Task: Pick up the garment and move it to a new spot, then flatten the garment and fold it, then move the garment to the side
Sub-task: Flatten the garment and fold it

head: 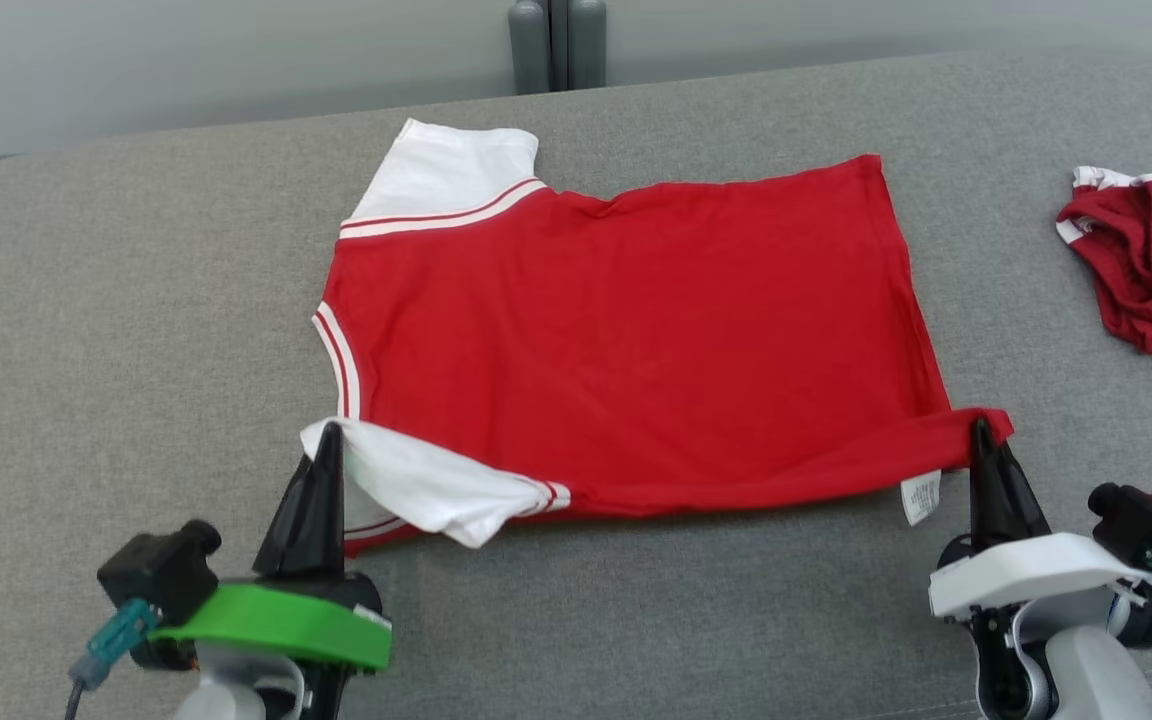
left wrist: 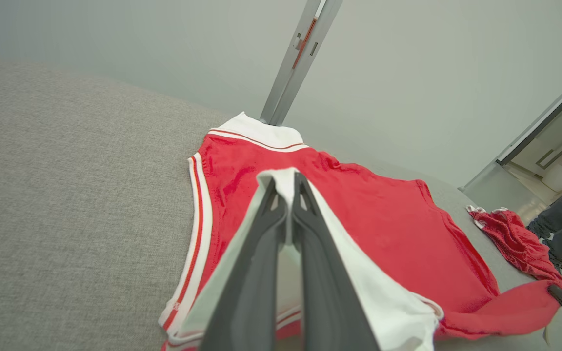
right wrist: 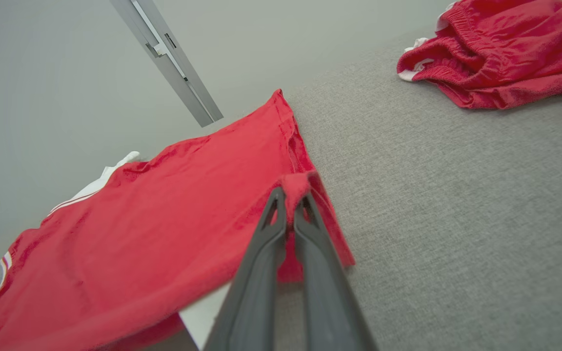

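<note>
Left jaws: closed, the left gripper (head: 328,432) pinching the near white sleeve (head: 416,485) of the garment (head: 626,330) at its tips.
Right jaws: closed, the right gripper (head: 981,430) pinching the near red hem corner (head: 1000,425); a white label (head: 921,497) hangs just beside it.
Garment: spread mostly flat in the middle of the grey worktop (head: 136,300), its near edge slightly raised at both grips and the near sleeve bunched.
Step in hand: probably the fold, near edge over to the middle.
Doing it well: lift both corners together and level, keep the edge taut between them, and lay it straight along the middle, sleeve tucked inside.
Arm pose: both low at the near side, well apart, fingers pointing away from the robot.
Aside: a maroon cloth (head: 1151,260) lies well apart at the right.
</note>
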Available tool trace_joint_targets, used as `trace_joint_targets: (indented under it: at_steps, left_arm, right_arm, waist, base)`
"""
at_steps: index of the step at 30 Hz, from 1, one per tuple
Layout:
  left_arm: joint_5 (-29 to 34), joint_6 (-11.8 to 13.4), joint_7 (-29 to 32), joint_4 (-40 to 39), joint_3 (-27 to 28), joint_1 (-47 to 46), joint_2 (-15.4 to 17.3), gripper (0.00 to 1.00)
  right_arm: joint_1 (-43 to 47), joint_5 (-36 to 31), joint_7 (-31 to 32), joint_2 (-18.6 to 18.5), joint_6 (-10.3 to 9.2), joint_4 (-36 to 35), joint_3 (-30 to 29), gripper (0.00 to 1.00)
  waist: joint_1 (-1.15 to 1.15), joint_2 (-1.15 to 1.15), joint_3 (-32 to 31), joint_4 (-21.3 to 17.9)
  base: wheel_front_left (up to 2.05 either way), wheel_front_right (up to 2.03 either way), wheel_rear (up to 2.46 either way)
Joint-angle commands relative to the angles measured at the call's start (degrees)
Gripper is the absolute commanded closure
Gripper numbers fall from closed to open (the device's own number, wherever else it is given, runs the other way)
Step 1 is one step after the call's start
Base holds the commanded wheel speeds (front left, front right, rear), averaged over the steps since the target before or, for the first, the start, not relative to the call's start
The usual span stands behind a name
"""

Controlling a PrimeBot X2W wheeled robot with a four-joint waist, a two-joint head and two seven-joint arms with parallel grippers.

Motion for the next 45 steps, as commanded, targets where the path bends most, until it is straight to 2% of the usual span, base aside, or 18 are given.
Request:
trace_joint_targets:
  at_steps: [1, 8, 15, 16, 17, 18, 19, 20, 21, 29, 35, 38, 45]
  left_arm:
    - [0.23, -0.51, 0.15, 1.74, 0.15, -2.84, 0.19, 1.0]
    - [1.03, -1.35, -1.49, 12.54, 0.63, -14.01, -0.25, 1.0]
    - [2.02, -2.02, -3.19, 21.41, -0.01, -21.12, -0.81, 1.0]
    - [2.22, -2.05, -3.39, 22.55, -0.07, -22.03, -0.94, 1.0]
    - [2.38, -2.09, -3.62, 23.42, -0.12, -22.71, -1.1, 1.0]
    - [2.55, -2.14, -3.87, 24.34, -0.15, -23.46, -1.24, 1.0]
    - [2.96, -1.96, -4.12, 25.01, -0.15, -24.02, -1.28, 0.67]
    - [3.18, -1.93, -4.35, 25.63, -0.08, -24.53, -1.47, 0.03]
    - [3.3, -1.97, -4.59, 26.06, 0.06, -24.84, -1.72, 0.0]
    - [4.66, -2.45, -5.04, 25.24, 2.13, -23.99, -2.75, 0.0]
    - [4.47, -2.96, -5.03, 20.29, 4.39, -18.55, -3.19, 0.0]
    - [3.99, -2.89, -4.76, 18.79, 4.83, -14.36, -2.35, 0.0]
    - [2.85, -1.32, 3.57, 15.03, 3.46, -6.71, -0.15, 0.0]
  right_arm:
    - [-1.98, -0.32, -0.24, -0.18, -0.1, 0.47, -0.19, 1.0]
    - [-9.25, -1.41, -0.21, -0.18, -0.1, 3.98, -1.04, 1.0]
    - [-12.89, -1.55, -0.21, -0.18, -0.1, 7.1, -1.13, 1.0]
    - [-13.24, -1.34, -0.21, -0.17, -0.1, 7.54, -1.02, 0.98]
    - [-13.47, -1.33, -0.21, -0.18, -0.1, 7.75, -0.97, 0.62]
    - [-13.77, -1.69, -0.21, -0.18, -0.1, 7.82, -0.99, 0.02]
    - [-13.93, -1.87, -0.21, -0.18, -0.1, 7.9, -1.07, 0.0]
    - [-14.07, -2.1, -0.21, -0.19, -0.1, 7.83, -1.33, 0.0]
    - [-14.11, -2.16, -0.21, -0.18, -0.1, 7.76, -1.42, 0.0]
    - [-11.61, -4.01, -0.22, -0.17, -0.1, 2.96, -3.28, 0.0]
    - [-7.67, -6.9, -0.21, -0.15, -0.1, -0.47, -3.56, 0.0]
    - [-5.83, -8.13, -0.22, -0.17, -0.1, -0.94, -3.24, 0.0]
    - [-3.21, -9.88, 1.18, -0.18, -0.1, -1.94, -3.6, 0.0]
  waist:
    - [0.0, 0.0, 1.37, -0.62]
    - [0.0, 0.0, 4.85, -1.84]
    - [0.0, 0.0, 6.9, -2.22]
    - [0.0, 0.0, 7.06, -2.25]
    - [0.0, 0.0, 7.18, -2.26]
    - [0.0, 0.0, 7.29, -2.27]
    - [0.0, 0.0, 7.36, -2.27]
    - [0.0, 0.0, 7.38, -2.27]
    - [0.0, 0.0, 7.38, -2.26]
    - [0.0, 0.0, 6.57, -1.77]
    - [0.0, 0.0, 4.81, -1.31]
    - [0.0, 0.0, 3.63, -0.92]
    - [0.0, 0.0, 1.66, -0.06]
  base:
    - [0.0, 0.0, 0.0]
    - [0.0, 0.0, 0.0]
    - [0.0, 0.0, 0.0]
    - [0.0, 0.0, 0.0]
    - [0.0, 0.0, 0.0]
    - [0.0, 0.0, 0.0]
    - [0.0, 0.0, 0.0]
    - [0.0, 0.0, 0.0]
    - [0.0, 0.0, 0.0]
    - [0.0, 0.0, 0.0]
    - [0.0, 0.0, 0.0]
    - [0.0, 0.0, 0.0]
    - [0.0, 0.0, 0.0]
